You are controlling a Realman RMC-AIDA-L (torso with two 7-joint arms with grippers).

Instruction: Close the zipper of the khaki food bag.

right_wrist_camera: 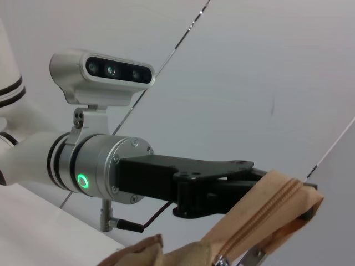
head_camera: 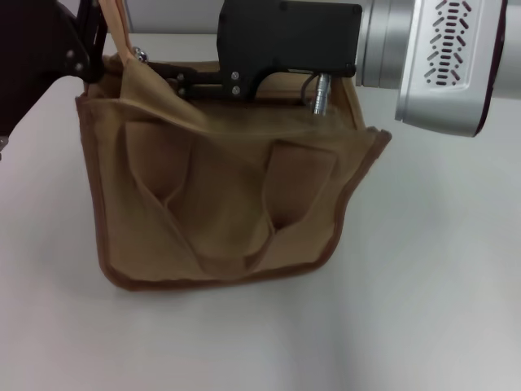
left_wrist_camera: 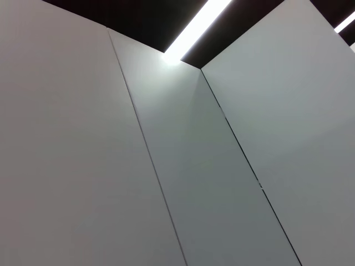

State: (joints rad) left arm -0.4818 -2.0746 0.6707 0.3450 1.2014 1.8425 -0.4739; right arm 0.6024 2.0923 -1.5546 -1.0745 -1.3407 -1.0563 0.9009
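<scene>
A: Well, how should the pull be made?

B: At the left, the end strap (head_camera: 122, 32) is seen clamped in the left claw (right_wrist_camera: 304, 194) and raised, so the zipper (right_wrist_camera: 266, 213) is stretched. That tension should be held firm, or the cloth will likely bunch ahead of the slider.

A: And the khaki food bag (head_camera: 228, 204)?

B: It is stood at the middle of the desk (head_camera: 423, 309), with its top panel sagging. A straight, level draw along the zip line is called for.

A: The right side?

B: The right claw (head_camera: 186, 81) is reached in low over the bag's top, near the left end. It is apart. The silver pull tab (right_wrist_camera: 250, 256) is seen just beside the strap, so a sure pinch on it should be confirmed first.
</scene>
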